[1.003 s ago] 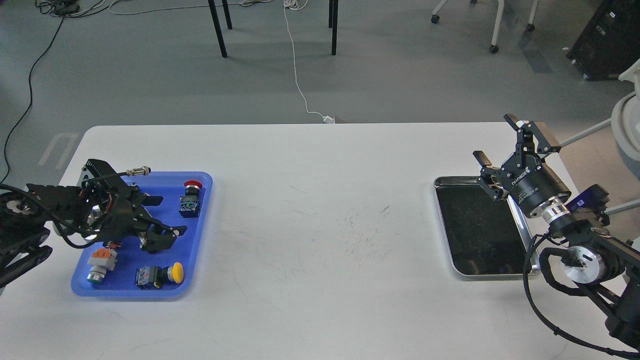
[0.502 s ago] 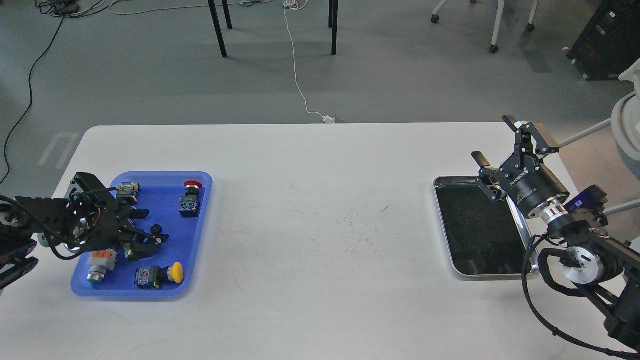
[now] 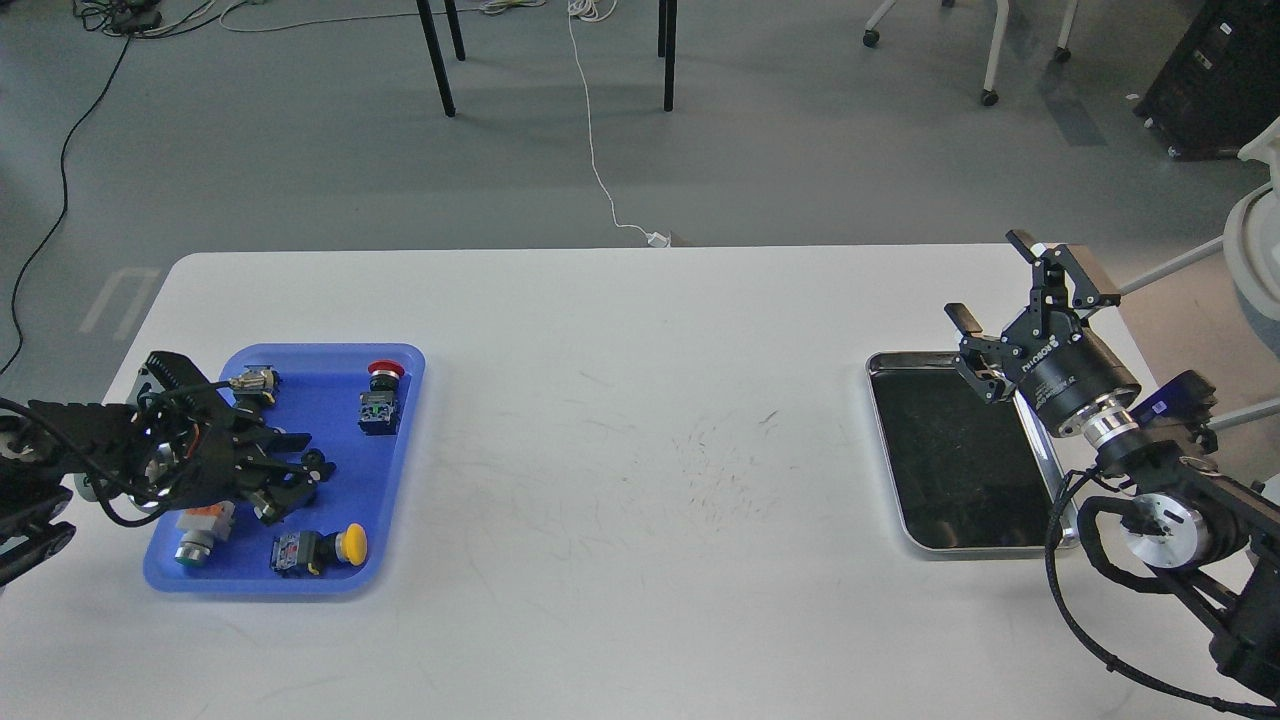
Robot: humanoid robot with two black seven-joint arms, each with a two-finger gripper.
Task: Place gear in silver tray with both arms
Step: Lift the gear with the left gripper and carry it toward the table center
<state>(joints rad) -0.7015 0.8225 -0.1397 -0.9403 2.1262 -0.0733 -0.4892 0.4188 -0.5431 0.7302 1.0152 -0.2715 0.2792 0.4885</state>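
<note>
Over the blue plastic tray (image 3: 395,440), the black left gripper (image 3: 305,478) reaches low, fingers around a small black gear (image 3: 316,462); grip uncertain.
The black right gripper (image 3: 1015,290), marked ROBOTICS, hangs wide open and empty above the shiny rectangular silver tray (image 3: 960,455) at the table's right.

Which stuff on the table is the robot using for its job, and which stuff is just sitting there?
For the job:
- silver tray, nothing in it yet
- small black gear in the blue tray
- left gripper, over the gear
- right gripper, open, by the silver tray

Just sitting there:
- red button switch
- yellow button switch
- orange-topped switch
</note>
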